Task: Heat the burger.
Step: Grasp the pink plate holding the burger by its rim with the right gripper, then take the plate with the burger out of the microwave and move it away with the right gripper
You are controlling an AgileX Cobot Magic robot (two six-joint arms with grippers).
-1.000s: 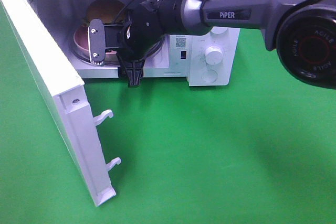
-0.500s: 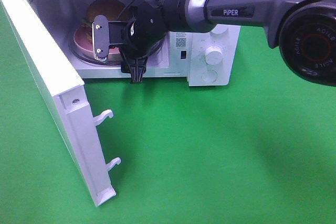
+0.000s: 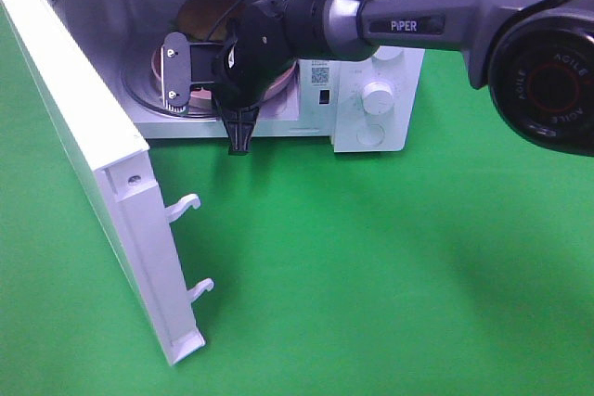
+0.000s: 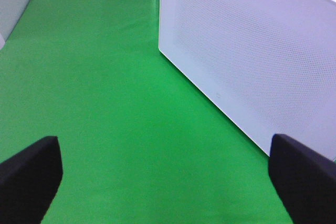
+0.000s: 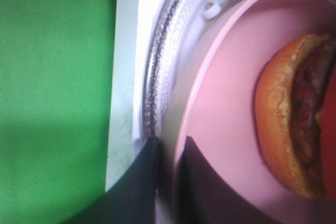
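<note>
The burger [image 3: 206, 12] with its golden-brown bun lies on a pink plate [image 3: 148, 64] on the glass turntable [image 3: 141, 95] inside the open white microwave [image 3: 394, 62]. My right gripper [image 3: 173, 76] reaches into the oven's mouth. In the right wrist view its two dark fingers [image 5: 131, 192] stand close together on either side of the pink plate's [image 5: 220, 108] rim, shut on it, with the burger [image 5: 286, 114] just beyond. My left gripper [image 4: 168, 182] hangs open over the green cloth beside the door's outer face, holding nothing.
The microwave door [image 3: 83, 155] swings wide to the left, its two latch hooks [image 3: 186, 203] pointing out. The control panel with two knobs [image 3: 378, 95] is right of the cavity. Green cloth [image 3: 371, 275] covers the table. The right arm [image 3: 483, 16] crosses above the oven.
The right gripper's jaws have closed onto the plate's rim. The plate and burger have shifted slightly to the right and deeper inside the oven. The left gripper stays open.
</note>
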